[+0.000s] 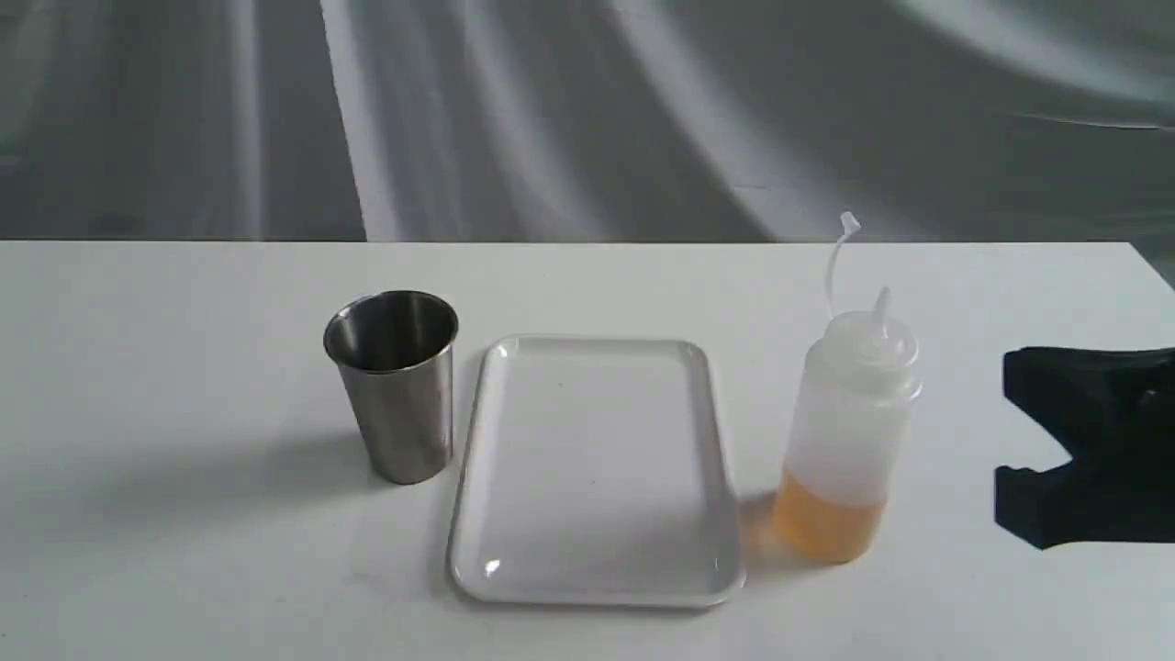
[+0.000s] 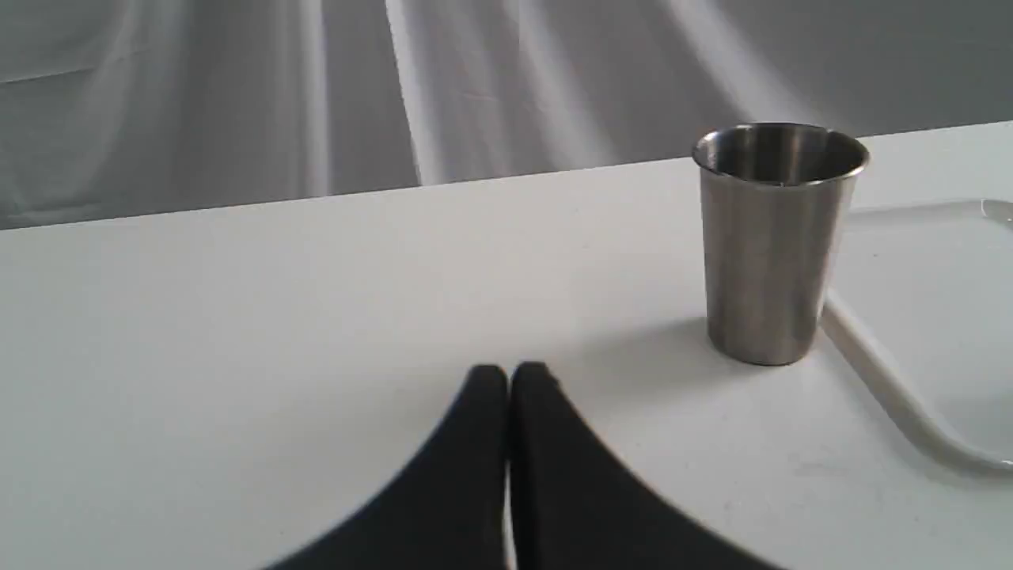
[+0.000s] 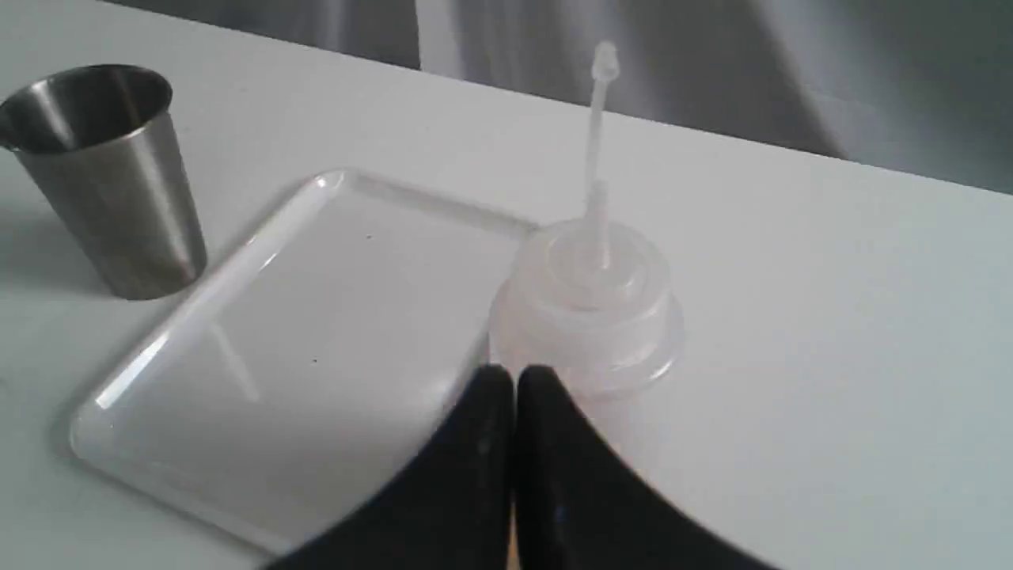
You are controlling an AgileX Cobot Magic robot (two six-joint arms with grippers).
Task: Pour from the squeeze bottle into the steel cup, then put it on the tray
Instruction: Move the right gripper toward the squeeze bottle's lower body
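The squeeze bottle (image 1: 849, 431) stands upright on the white table, right of the tray (image 1: 597, 468), with amber liquid in its bottom third and its cap strap sticking up. The steel cup (image 1: 395, 386) stands upright just left of the tray. My right gripper (image 1: 1005, 445) enters from the right edge, a short gap from the bottle. In the right wrist view its fingertips (image 3: 514, 374) are pressed together, shut on nothing, just short of the bottle (image 3: 589, 305). My left gripper (image 2: 510, 370) is shut and empty, well above the table, some way from the cup (image 2: 772, 237).
The tray (image 2: 886, 372) has nothing on it and nearly touches the cup's base. The table's far edge (image 1: 587, 242) runs in front of a grey draped backdrop. Bare tabletop lies left of the cup and along the front.
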